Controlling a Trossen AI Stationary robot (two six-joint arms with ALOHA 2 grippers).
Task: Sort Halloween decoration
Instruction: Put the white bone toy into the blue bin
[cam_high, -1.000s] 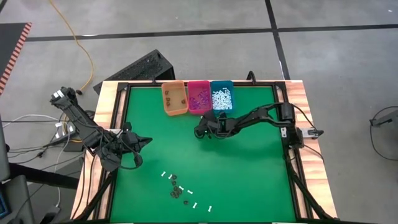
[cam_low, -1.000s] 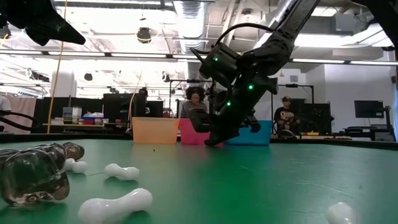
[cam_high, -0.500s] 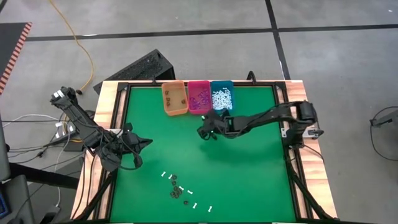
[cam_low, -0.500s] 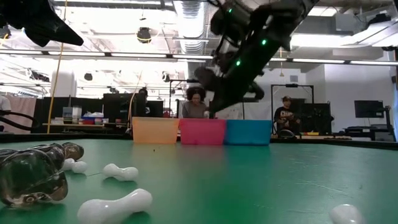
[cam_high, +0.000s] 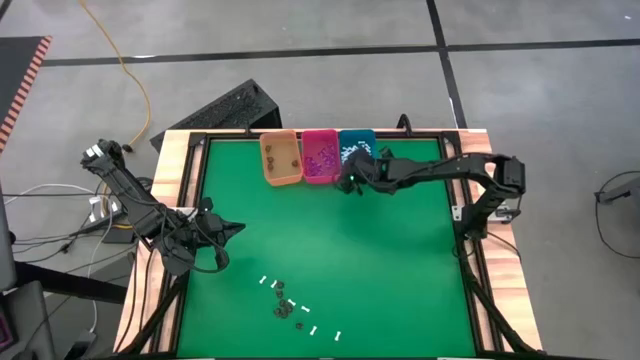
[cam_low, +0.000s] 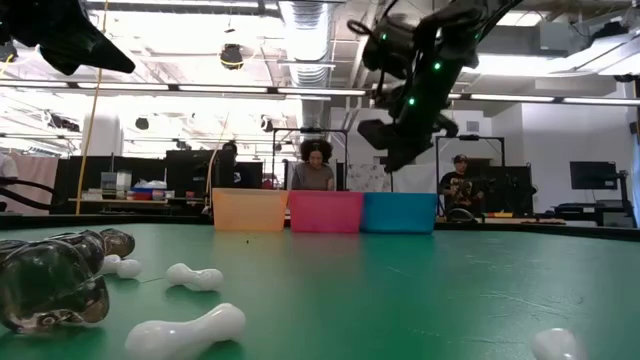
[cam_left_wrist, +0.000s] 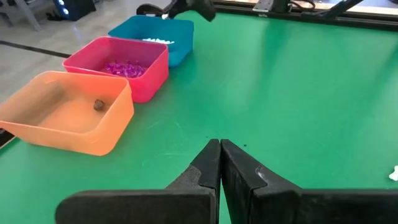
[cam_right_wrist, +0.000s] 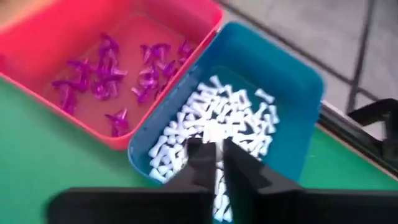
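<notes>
Left gripper (cam_high: 236, 228) hovers near the surface's left edge, jaws clenched, empty. Loose Halloween decoration pieces (cam_high: 286, 303) lie near the front edge. Right gripper (cam_high: 347, 181), arm outstretched, hangs over the teal bin (cam_high: 357, 154) at the far edge; its jaws are slightly apart.

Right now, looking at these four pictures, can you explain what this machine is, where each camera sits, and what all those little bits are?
It is a two-armed robot at a green table. One picture looks straight down, one looks level across the table, and two come from cameras on the wrists. The right end effector hangs over the teal bin of white sticks, its jaws slightly apart; nothing visible is held. Beside it stand the pink bin of purple bits and the orange bin. The left end effector waits, shut and empty. Unsorted pieces lie near the table's front edge.
</notes>
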